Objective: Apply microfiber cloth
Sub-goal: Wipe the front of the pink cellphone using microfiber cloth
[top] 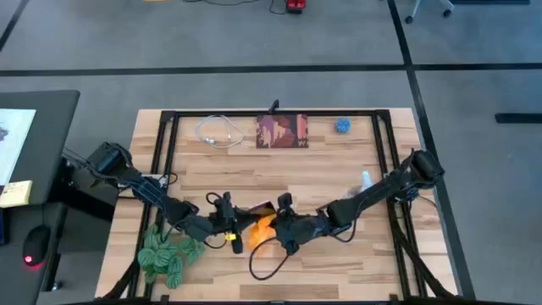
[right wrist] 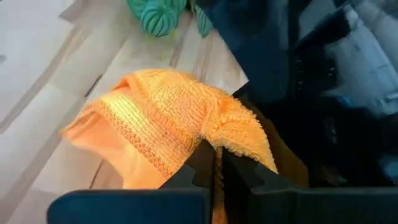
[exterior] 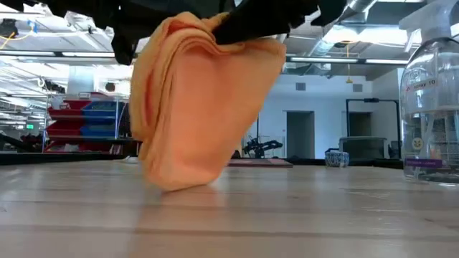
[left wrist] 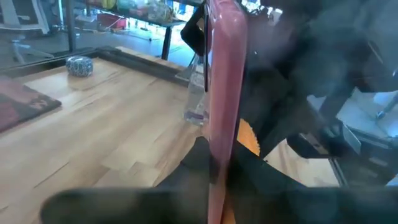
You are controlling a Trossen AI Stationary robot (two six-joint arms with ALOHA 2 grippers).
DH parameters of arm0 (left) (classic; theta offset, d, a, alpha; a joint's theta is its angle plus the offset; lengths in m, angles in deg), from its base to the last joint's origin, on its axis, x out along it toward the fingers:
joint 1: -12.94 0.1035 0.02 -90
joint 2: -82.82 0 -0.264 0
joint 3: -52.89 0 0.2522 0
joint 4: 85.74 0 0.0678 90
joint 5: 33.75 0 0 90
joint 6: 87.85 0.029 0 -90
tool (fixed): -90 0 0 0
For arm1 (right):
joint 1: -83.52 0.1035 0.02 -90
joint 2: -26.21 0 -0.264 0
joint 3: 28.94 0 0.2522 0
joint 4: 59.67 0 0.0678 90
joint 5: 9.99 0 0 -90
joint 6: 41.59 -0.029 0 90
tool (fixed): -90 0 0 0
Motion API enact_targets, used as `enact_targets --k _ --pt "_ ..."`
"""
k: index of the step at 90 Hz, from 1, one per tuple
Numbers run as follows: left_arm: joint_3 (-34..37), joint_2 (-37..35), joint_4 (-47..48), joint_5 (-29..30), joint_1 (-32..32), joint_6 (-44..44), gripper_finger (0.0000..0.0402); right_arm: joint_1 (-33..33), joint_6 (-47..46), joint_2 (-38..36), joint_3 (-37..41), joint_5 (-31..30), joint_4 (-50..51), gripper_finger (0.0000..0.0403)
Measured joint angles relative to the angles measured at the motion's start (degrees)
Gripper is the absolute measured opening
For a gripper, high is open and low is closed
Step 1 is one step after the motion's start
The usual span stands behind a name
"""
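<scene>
the microfiber cloth (right wrist: 168, 124) is pinched in the clenched right hand (right wrist: 214, 163) and hangs bunched, its lower fold touching the desk (exterior: 323, 215) near the front middle. a phone in a pink case (left wrist: 222, 93) is gripped on edge by the left hand (left wrist: 214, 168), just beside the cloth.

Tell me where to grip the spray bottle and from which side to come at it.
Grip the clear spray bottle around its narrow neck under the trigger head, probably best from above: it stands upright on the table, apart from both grippers, and its body looks too wide for the fingers. The right gripper is nearer, but is shut on the microfiber cloth.
</scene>
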Motion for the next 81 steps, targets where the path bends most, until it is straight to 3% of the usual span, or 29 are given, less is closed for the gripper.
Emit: enact_targets --k 14,47,81 --pt "0.0 -0.1 -0.4 0.1 0.0 -0.2 0.0007 0.3 4.2 -1.3 0.1 -3.6 -3.5 0.0" --pt "-0.1 0.0 -0.4 -1.4 0.0 -0.3 0.0007 0.1 12.4 -5.2 -0.2 -5.2 -14.8 0.0" --pt "0.1 0.2 0.0 -1.2 0.0 0.4 0.0007 -0.3 8.9 -5.2 -0.3 -3.9 -9.8 0.0"
